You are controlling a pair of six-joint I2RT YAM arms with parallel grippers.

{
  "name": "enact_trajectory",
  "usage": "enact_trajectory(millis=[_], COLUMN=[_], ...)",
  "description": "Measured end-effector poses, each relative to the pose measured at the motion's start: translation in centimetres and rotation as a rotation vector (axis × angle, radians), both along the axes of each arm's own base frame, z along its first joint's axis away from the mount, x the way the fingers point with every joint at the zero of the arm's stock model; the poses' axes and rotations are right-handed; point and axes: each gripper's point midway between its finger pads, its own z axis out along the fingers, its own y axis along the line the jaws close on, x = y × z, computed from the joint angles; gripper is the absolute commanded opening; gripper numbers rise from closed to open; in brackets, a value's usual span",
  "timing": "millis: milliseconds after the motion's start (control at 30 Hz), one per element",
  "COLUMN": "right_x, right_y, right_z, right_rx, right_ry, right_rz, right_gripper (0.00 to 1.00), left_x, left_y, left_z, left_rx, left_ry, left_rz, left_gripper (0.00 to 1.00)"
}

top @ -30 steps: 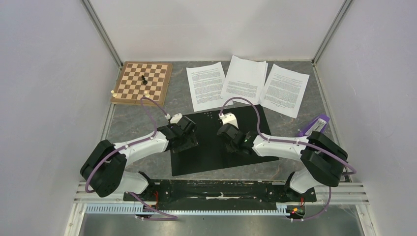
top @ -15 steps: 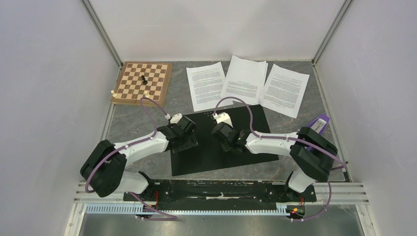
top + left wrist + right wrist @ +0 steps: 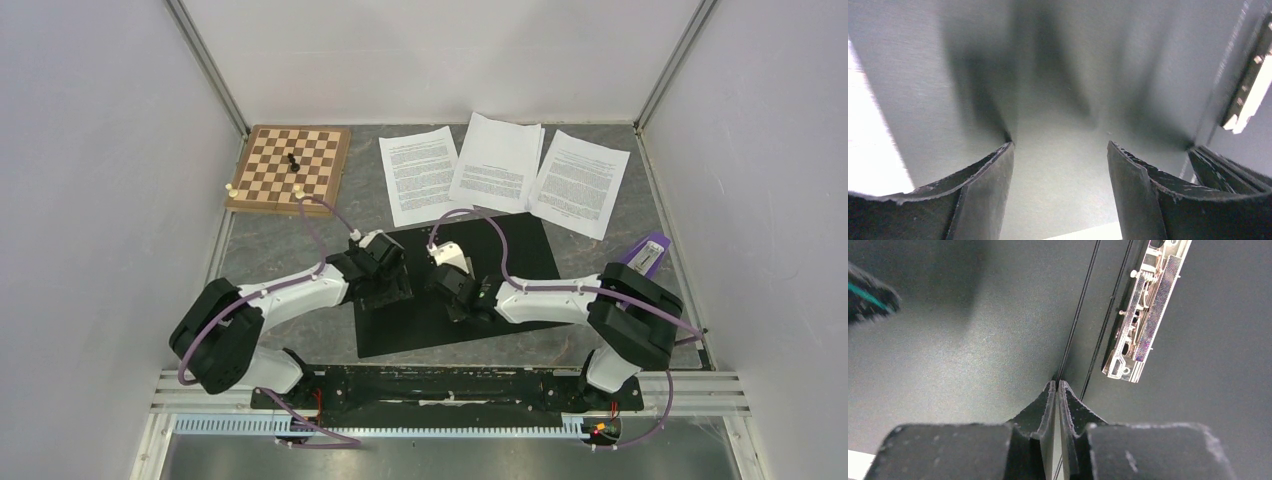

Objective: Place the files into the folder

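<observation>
Three white printed paper sheets, the files [image 3: 497,160], lie side by side in a row just beyond the far edge of the flat rectangular folder [image 3: 420,330], and the left and middle sheets' near edges appear to overlap that edge. The folder lies spread open, its black inner faces up; the teal stripe at one edge in the right wrist view is on the left gripper's finger. A metal spring clip [image 3: 1143,315] is fixed to the inner face beside the fold crease [image 3: 1078,315].

Handling, as a judgement: the sheets are light, limp and thin, flat on the table with no edge raised. Each probably wants sliding toward the folder, or pinching at a corner that overhangs it, with care against creasing or lifting two sheets together. The folder looks stiffer and should stay put.

The left gripper [image 3: 1059,147] hovers over the folder's left face with its fingers spread apart and nothing between them. The right gripper [image 3: 1057,385] sits at the crease, fingers pressed together on nothing visible.

Far left of the folder stands a wooden chessboard [image 3: 290,168]; off the folder's right edge lies a purple object [image 3: 645,250].
</observation>
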Motion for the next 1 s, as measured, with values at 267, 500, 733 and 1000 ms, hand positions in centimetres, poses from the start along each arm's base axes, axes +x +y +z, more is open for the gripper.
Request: enact_trajectory(millis=[267, 500, 733, 1000], right_x=[-0.1, 1.6, 3.7, 3.9], right_y=[-0.1, -1.7, -3.1, -2.6], right_z=[0.2, 2.3, 2.7, 1.5], right_rx=[0.014, 0.027, -0.025, -0.071], right_ry=[0.001, -0.033, -0.061, -0.041], right_rz=[-0.024, -0.058, -0.056, -0.016], right_gripper=[0.22, 0.28, 0.27, 0.24], left_x=[-0.9, -0.5, 0.0, 0.4], left_y=[-3.9, -3.9, -3.0, -2.1], left_z=[0.1, 0.1, 0.0, 0.0], left_rx=[-0.083, -0.092, -0.071, -0.058], left_ry=[0.014, 0.007, -0.018, -0.028], left_rz=[-0.095, -0.028, 0.009, 0.034], left_gripper=[0.71, 0.70, 0.70, 0.70])
